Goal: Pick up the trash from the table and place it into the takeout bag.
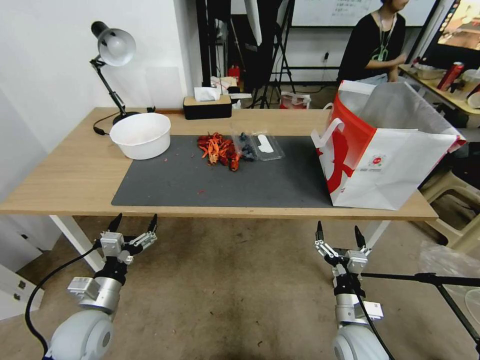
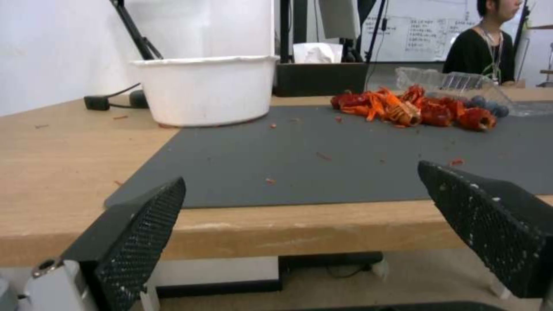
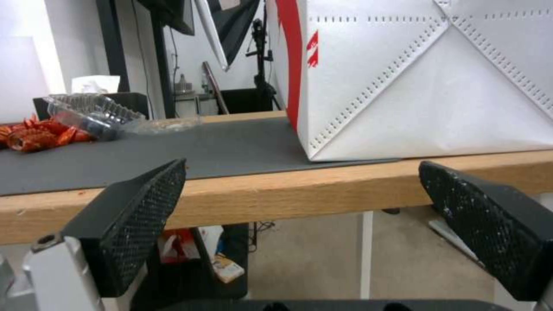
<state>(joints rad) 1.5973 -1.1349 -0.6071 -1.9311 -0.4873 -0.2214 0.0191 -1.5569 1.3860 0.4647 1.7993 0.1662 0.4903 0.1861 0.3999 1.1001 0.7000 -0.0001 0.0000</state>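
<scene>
Head view: both arms hang below the near edge of the table (image 1: 65, 175), off the work surface. Left gripper (image 1: 134, 224) has its fingers spread apart, holding nothing; right gripper (image 1: 338, 231) likewise spread and empty. Trash on the grey mat (image 1: 200, 185) is a heap of red crayfish shells (image 1: 218, 148) with a clear plastic clamshell box (image 1: 257, 146) touching its right side, dark round berries inside. Heap and box together run left-right, at the far half of the mat. Takeout bag (image 1: 395, 170) stands upright at the right end, mouth open upward, well apart from the box. White bowl (image 1: 140, 135) sits at the far left corner of the mat. Judgement: the shells lie far and right of the left gripper, which looks slightly nearer; the right gripper is nearer the bag. Open mat lies between the near edge and the heap.
</scene>
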